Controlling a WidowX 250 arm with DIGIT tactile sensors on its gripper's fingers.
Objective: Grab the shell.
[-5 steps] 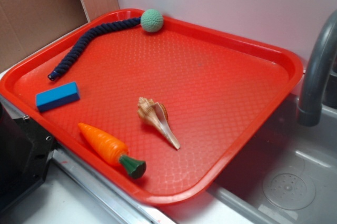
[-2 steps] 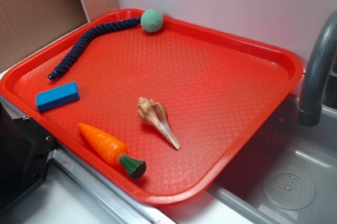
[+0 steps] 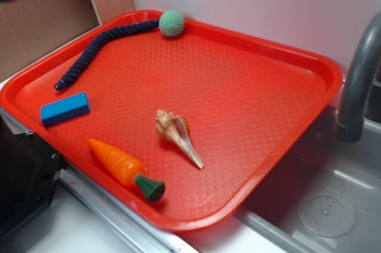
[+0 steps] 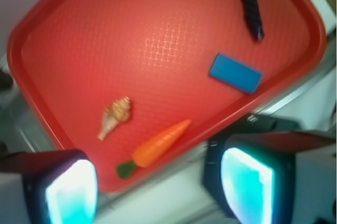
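The shell (image 3: 177,135) (image 4: 115,117) lies on its side on the red tray (image 3: 256,104) (image 4: 158,34), toward the tray's near edge in the exterior view, its knobbly wide end pointing toward the tray's middle and its pale tip toward the near rim. Nothing touches it. Just beside the shell, closer to the near rim, lies the orange toy carrot (image 3: 122,166) (image 4: 158,145), apart from the shell, with its green top at the rim side. Farther from the shell, along the tray's left side, sits a blue block (image 3: 65,109) (image 4: 235,73), and beyond that a dark blue rope (image 3: 98,50) (image 4: 250,2) runs to a green ball (image 3: 172,23) at the tray's far corner. The gripper (image 4: 158,190) is well apart from the shell, high above the tray's near-left side; in the wrist view its two glowing fingers (image 4: 247,184) stand spread wide with nothing between them. A grey faucet (image 3: 357,80) rises over the sink (image 3: 321,205), on the far side of the tray from the block.
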